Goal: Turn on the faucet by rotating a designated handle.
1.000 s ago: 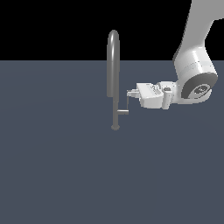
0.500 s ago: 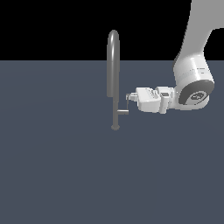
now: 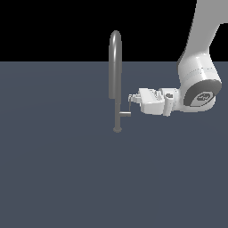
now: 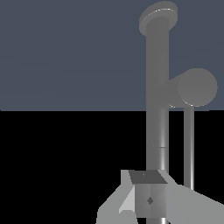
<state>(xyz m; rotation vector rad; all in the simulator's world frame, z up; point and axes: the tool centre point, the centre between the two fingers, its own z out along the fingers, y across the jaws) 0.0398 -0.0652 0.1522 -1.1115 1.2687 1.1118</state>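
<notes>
The tall, slim grey metallic faucet, a tube with a high arched gooseneck top and a small round base, stands upright on the flat dark slate-blue floor. Low on its stem, a short grey horizontal stub carrying a thin upright rod at its tip forms the handle, which juts out toward the exterior view's right. The white, boxy gripper of the white robot arm reaches in horizontally from that same side, its fingertips pointing at the faucet stem. The thin rod of the handle rises just at the fingertips, and the stub lies just below them; the faucet's stem is a little beyond the tips, apart from them. Whether a fingertip actually touches the rod cannot be told at this size. In the wrist view the pale grey fingers sit close in front of the camera with a dark-faced block between them, the faucet stem runs straight ahead of them, and the rounded end of the handle stub with its thin rod lies just to one side of that stem. Whether the fingers are spread or clenched, the pictures do not settle.
</notes>
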